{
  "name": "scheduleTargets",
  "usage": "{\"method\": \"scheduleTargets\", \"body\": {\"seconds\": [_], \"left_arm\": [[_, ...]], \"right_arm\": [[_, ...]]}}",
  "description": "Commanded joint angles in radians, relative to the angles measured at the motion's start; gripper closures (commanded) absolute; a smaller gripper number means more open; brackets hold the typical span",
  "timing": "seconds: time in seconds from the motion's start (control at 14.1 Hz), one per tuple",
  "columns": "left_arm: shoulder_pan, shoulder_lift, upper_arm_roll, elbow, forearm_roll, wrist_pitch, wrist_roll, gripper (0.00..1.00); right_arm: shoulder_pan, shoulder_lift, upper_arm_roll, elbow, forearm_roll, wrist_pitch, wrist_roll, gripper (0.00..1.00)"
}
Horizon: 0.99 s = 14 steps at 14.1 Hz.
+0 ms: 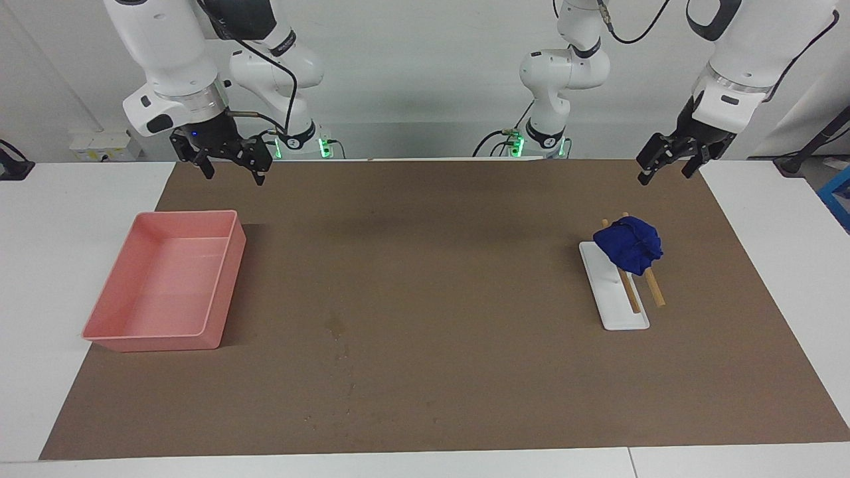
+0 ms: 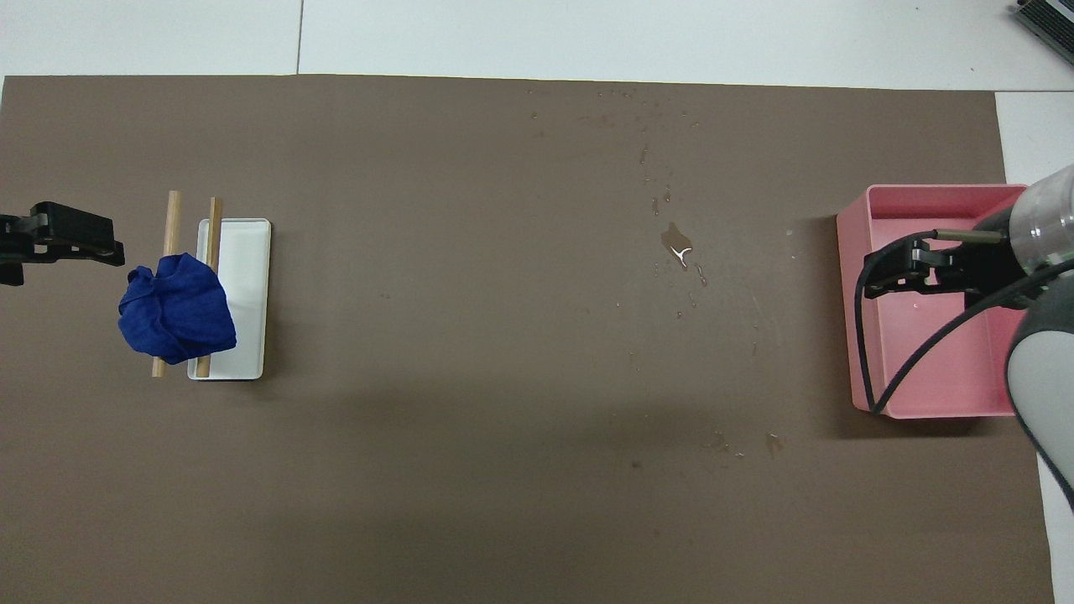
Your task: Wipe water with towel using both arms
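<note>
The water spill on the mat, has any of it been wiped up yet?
Nothing looks done: the water is unwiped on the mat. The towel lies bunched on two wooden sticks over a white tray. Neither the left gripper nor the right gripper holds anything. Grasping and wiping remain.

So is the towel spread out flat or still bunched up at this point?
Bunched up. The towel sits as a lumpy wad on two wooden sticks over the white tray, with neither gripper touching it.

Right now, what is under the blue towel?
The towel sits on two wooden sticks laid across a white tray, one stick half off it. Anything else beneath the towel is covered.
</note>
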Motion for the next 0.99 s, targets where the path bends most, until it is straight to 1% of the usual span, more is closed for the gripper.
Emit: {"method": "scheduleTargets", "body": {"seconds": [0.0,0.14,0.21,0.35,0.57,0.78,0.92], "left_arm": [[0.006,-0.031,0.008,-0.036,-0.01,-0.012,-0.013,0.0],[0.027,-0.037,0.012,-0.039,-0.01,-0.048,-0.018,0.0],[0.03,-0.039,0.012,-0.045,-0.01,-0.042,-0.022,0.0],[0.031,-0.057,0.014,-0.093,0.007,-0.014,-0.019,0.0],[0.029,-0.129,0.014,-0.281,0.033,0.215,-0.022,0.0],[0.044,-0.114,0.014,-0.317,0.035,0.286,-0.022,0.0],[0.047,-0.111,0.014,-0.395,0.035,0.384,-0.026,0.0]], "right_arm": [[-0.007,0.005,-0.002,0.013,0.024,-0.019,-0.023,0.0],[-0.007,0.005,-0.002,0.013,0.024,-0.019,-0.021,0.0],[-0.007,0.005,-0.002,0.013,0.024,-0.019,-0.023,0.0],[-0.007,0.005,-0.002,0.013,0.024,-0.019,-0.023,0.0],[-0.007,0.005,-0.002,0.013,0.024,-0.019,-0.023,0.0],[-0.007,0.005,-0.002,0.013,0.024,-0.019,-0.023,0.0],[-0.007,0.005,-0.002,0.013,0.024,-0.019,-0.023,0.0]]}}
